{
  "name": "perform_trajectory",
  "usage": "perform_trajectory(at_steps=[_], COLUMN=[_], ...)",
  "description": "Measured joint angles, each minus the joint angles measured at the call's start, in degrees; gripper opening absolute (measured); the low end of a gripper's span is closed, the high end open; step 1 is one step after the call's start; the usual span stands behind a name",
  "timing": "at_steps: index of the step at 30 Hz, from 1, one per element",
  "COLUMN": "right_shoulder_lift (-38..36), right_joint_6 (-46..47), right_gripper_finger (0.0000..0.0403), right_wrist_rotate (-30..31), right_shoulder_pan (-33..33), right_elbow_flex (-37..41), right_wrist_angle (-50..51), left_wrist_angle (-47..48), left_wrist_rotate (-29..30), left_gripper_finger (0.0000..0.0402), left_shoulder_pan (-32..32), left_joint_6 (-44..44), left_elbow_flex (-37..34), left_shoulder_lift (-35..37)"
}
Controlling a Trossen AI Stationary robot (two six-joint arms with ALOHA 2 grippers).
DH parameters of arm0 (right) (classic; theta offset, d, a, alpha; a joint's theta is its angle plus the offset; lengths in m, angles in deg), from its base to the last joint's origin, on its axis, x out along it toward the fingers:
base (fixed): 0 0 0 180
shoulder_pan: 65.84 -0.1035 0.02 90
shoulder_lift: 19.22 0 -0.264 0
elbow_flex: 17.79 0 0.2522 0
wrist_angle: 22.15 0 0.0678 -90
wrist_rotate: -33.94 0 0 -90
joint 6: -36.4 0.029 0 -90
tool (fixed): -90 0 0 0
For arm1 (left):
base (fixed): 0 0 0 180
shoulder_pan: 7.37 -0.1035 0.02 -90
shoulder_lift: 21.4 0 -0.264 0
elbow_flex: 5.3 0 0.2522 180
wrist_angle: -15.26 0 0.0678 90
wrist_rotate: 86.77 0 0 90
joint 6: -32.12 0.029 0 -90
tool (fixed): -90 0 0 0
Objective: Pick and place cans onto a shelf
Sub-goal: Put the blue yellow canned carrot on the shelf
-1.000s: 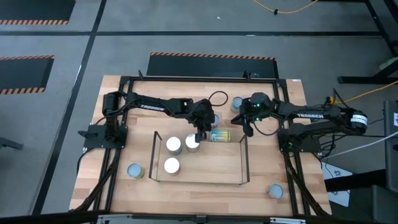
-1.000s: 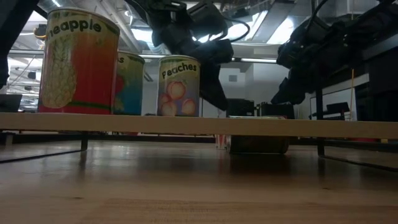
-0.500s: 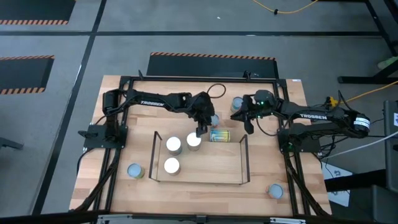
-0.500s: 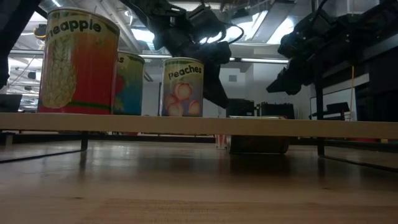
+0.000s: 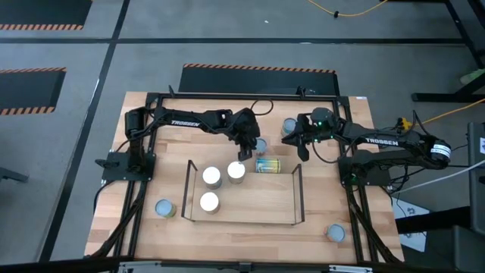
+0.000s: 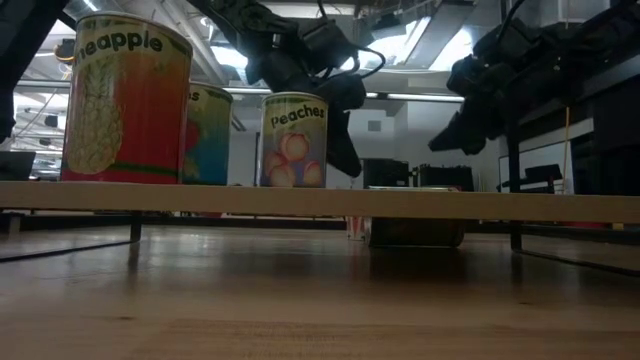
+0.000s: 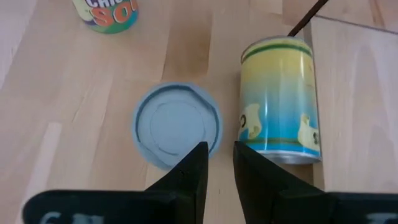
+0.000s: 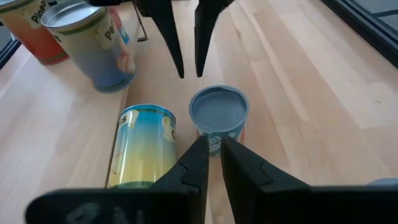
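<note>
Three upright cans stand on the shelf [image 5: 250,208]: the peaches can [image 6: 294,140], a pineapple can [image 6: 125,100] and a third [image 5: 211,177]. A pale-blue-topped can [image 7: 177,124] stands on the table just beyond the shelf's far edge. Beside it a teal-yellow can [image 7: 280,106] lies on its side. My left gripper [image 7: 219,158] hovers over the table next to the blue-topped can, its fingers a narrow gap apart around nothing. From the right, my right gripper [image 8: 214,149] points at the same can with its fingers nearly together and nothing between them.
Another can [image 5: 289,127] stands at the far side, near my right arm. Single cans stand at the near left [image 5: 164,208] and near right [image 5: 335,232]. The shelf's black wire ends [image 5: 301,193] rise at both sides. The shelf's right half is bare board.
My left gripper has drawn back from the peaches can on the shelf toward the table's far edge and now hangs by the blue-topped can. The peaches can has shifted a little and stands upright.
</note>
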Motion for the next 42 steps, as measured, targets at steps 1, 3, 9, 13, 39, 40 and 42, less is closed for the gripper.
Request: perform_trajectory(at_steps=[1,3,9,13,39,40,42], right_shoulder_lift=[0.0,0.0,0.0,0.0,0.0,0.0,0.0], right_joint_6=[0.0,0.0,-0.2,-0.2,0.8,1.8,3.5], right_gripper_finger=[0.0048,0.0048,0.0048,0.0048,0.0061,0.0068,0.0085], right_wrist_rotate=[0.0,0.0,0.0,0.0,0.0,0.0,0.0], right_shoulder_pan=[0.0,0.0,0.0,0.0,0.0,0.0,0.0], right_elbow_flex=[0.0,0.0,0.0,0.0,-0.1,-0.1,-0.1], right_wrist_angle=[0.3,0.5,0.5,0.5,-0.6,-0.6,-0.6], left_wrist_angle=[0.3,0.6,2.1,2.1,1.4,1.3,1.3], left_wrist_rotate=[-0.5,-2.1,-3.3,-3.7,-3.3,-3.3,-3.3], left_gripper_finger=[0.0069,0.0069,0.0069,0.0069,0.0069,0.0069,0.0069], left_shoulder_pan=[0.1,0.5,2.5,3.8,4.9,4.8,4.8], left_joint_6=[0.1,-0.4,-0.6,-1.0,-1.0,-1.0,-1.1], left_elbow_flex=[0.0,0.0,0.0,0.0,0.0,0.0,0.0], left_shoulder_lift=[0.0,0.0,0.0,0.0,0.0,0.0,0.0])
